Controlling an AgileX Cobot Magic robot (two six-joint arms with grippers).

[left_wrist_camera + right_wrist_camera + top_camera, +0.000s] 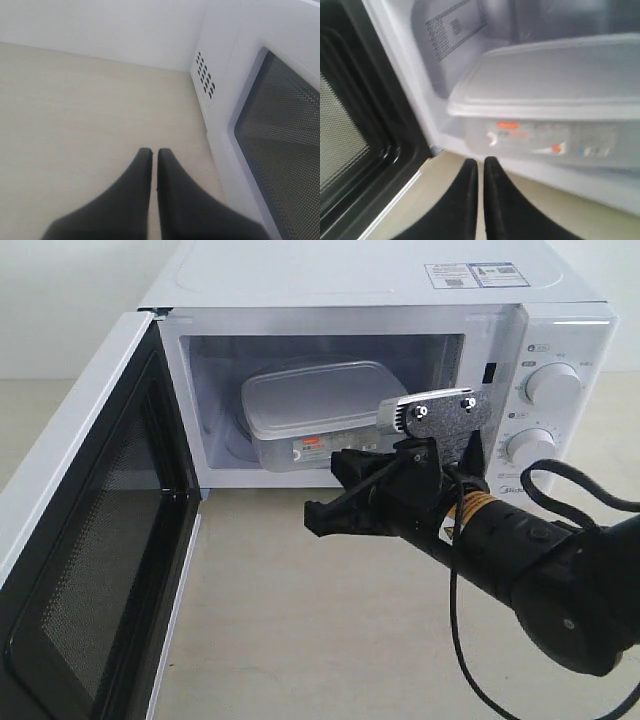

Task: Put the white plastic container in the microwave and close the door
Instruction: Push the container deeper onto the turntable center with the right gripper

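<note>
The white microwave [350,280] stands with its door [70,470] swung wide open to the left. The white plastic container [318,405] sits inside the cavity, lid on, its red-and-white label facing out. My right gripper [314,516] hovers in front of the cavity opening, shut and empty, a short way from the container [545,95]. In the right wrist view the right gripper [480,162] has its fingers nearly touching, pointing at the cavity's lower sill. My left gripper [154,151] is shut and empty over the tabletop, beside the door's outer face [285,150]. It does not show in the exterior view.
Two round knobs [553,385] sit on the microwave's right panel. The right arm's black cable [560,490] loops in front of that panel. Vent holes [206,75] show on the microwave's side. The beige tabletop [300,620] stretches in front of the oven.
</note>
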